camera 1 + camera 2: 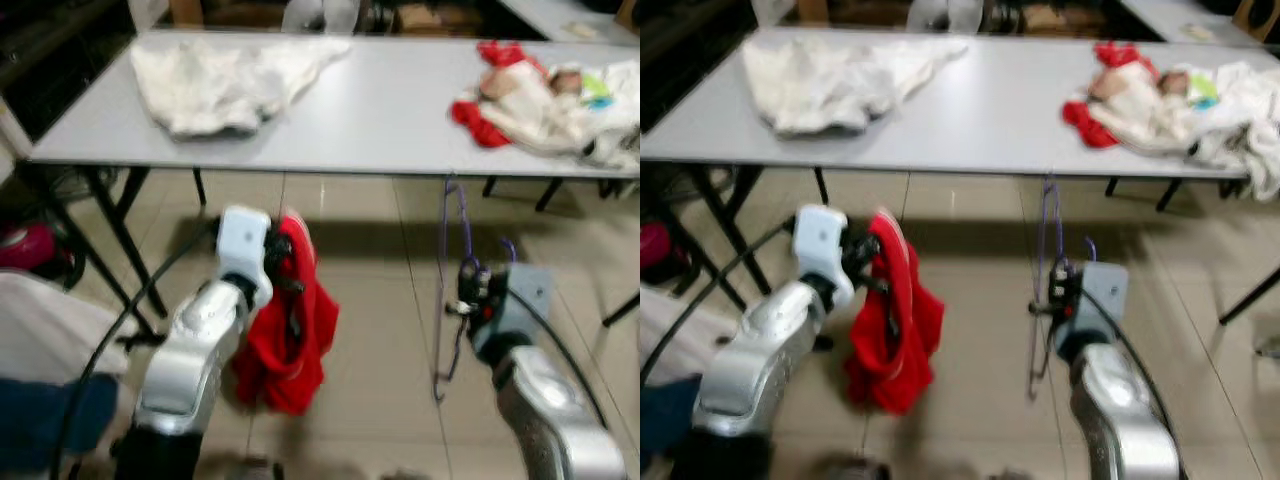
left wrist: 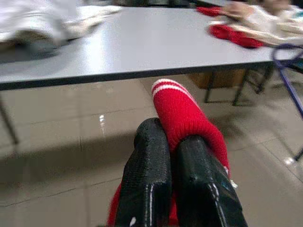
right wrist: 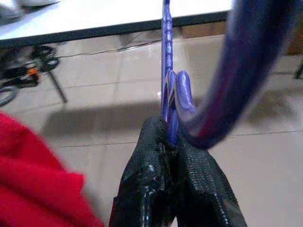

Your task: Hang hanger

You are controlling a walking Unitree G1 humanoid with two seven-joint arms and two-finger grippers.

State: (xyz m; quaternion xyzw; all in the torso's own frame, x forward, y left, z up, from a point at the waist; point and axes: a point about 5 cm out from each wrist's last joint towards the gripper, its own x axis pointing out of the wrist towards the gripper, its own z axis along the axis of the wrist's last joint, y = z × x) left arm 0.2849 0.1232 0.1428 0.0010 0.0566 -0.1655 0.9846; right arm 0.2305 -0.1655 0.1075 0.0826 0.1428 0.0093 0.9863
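Hanger (image 1: 452, 290), purple, thin-framed, is held upright below the front edge of the table, one shoulder end reaching up to about that edge and its lower frame hanging toward the tiled floor (image 1: 380, 400). It is clamped between the closed fingers of the right gripper (image 3: 171, 142), the black pads pressed together on the purple wire, as seen in the right wrist view. Red knitted garment (image 1: 290, 330), with white stripes at a cuff, is gripped by the left gripper (image 2: 173, 146), whose two fingers are closed on the cloth; the bulk of the garment hangs down beside the left arm, above the floor. Hanger and garment are kept apart, one on each side. Grey table (image 1: 380, 120) stands just ahead of both arms. On it are laid a crumpled white cloth (image 1: 225, 75) toward the robot's left and a mixed heap of red and white clothes (image 1: 545, 100) toward the right. Black table legs are seen beneath. Both head views are slightly blurred.
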